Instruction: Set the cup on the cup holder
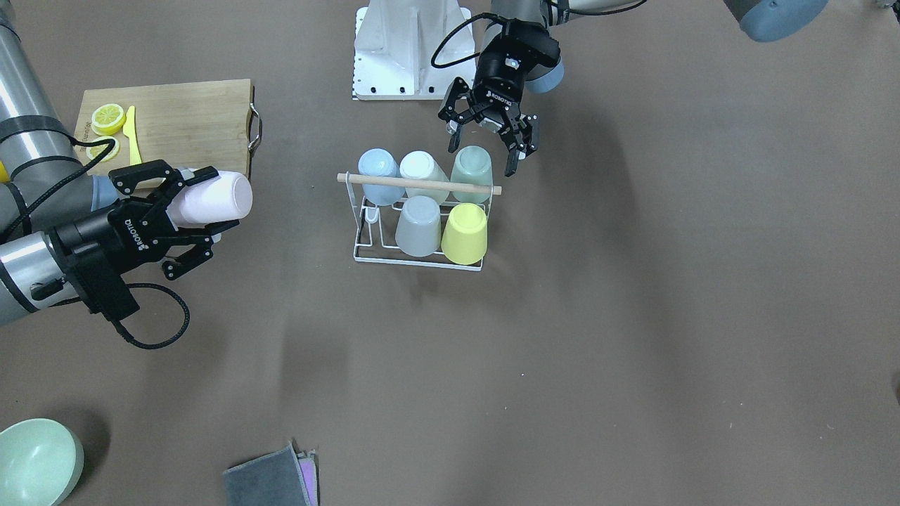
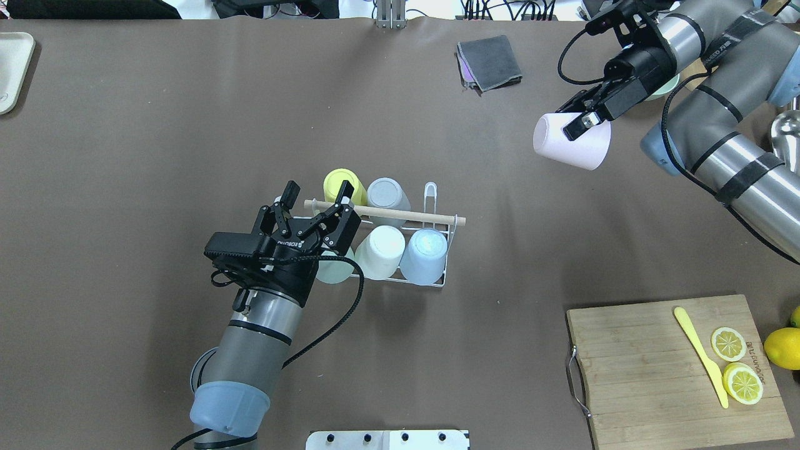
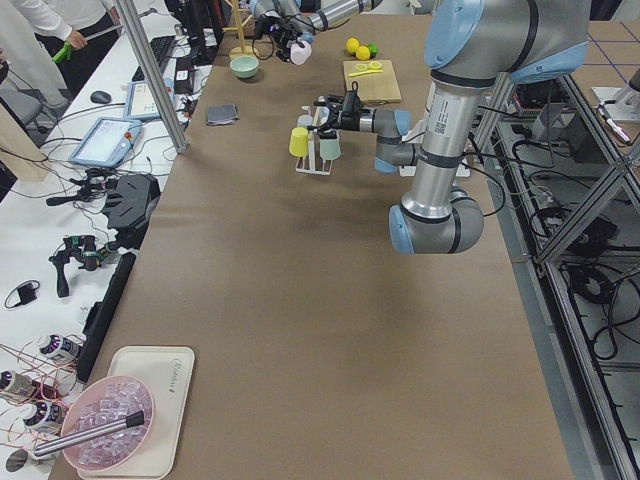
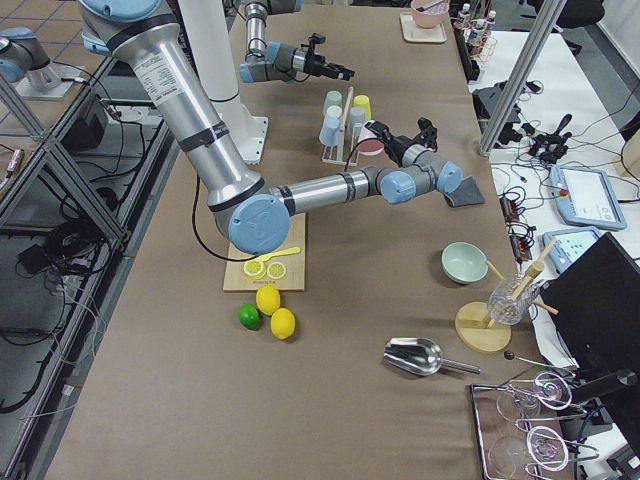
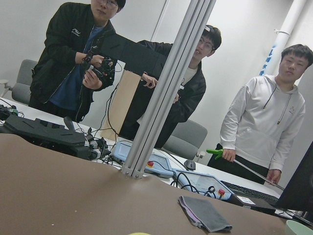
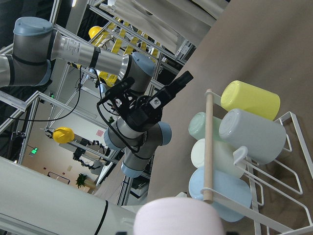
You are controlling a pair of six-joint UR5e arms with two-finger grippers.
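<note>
Overhead and front views look steeply down from opposite sides, sharing the rack (image 2: 425,217) by the left claw (image 2: 317,195). Side views sight along the table (image 2: 156,125); the right wrist view faces that rack.

ROBOTIQ is showing in white on the black body of the left gripper (image 2: 317,190), and it is reading clearly from overhead and from the front. The same word is standing on the body of the right gripper (image 1: 219,199), which is clamping the cup (image 1: 238,191). A burned-in mark is sitting on the board (image 2: 656,369) near its corner, too small to read. Small lettering is running along the right arm (image 2: 719,53), also illegible.
</note>
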